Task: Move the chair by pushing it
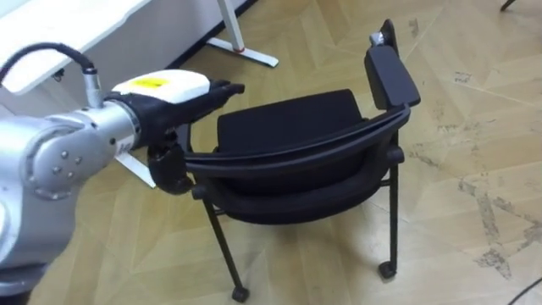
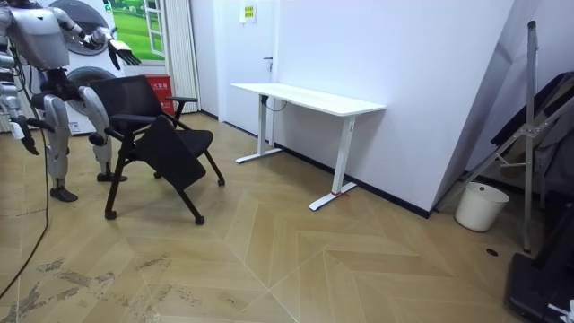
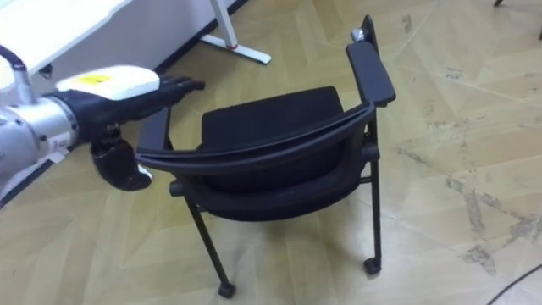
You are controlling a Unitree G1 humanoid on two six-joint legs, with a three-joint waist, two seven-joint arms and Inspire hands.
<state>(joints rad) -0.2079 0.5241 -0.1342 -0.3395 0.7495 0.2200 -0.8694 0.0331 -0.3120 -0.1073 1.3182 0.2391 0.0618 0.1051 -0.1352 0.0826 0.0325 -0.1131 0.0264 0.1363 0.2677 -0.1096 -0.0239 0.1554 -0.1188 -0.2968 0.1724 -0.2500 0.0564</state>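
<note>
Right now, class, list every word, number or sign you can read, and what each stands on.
None is legible.
Yellow label on the left hand: blurred.
Yellow sign on the white wall or door: too small.
White print on the red panel behind the chair: too small.

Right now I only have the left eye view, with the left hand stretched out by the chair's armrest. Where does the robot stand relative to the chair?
Observer: The room view shows it standing upright just behind the backrest of the chair.
Reviewer: The left hand looks open here. Is the right hand on the chair as well?
Observer: No. The right hand hangs low at the robot's side, apart from the chair.
Reviewer: Anything further along the wall that I can't see?
Observer: Past the white desk, a white bucket stands on the floor by the wall, at the room view's right.
</note>
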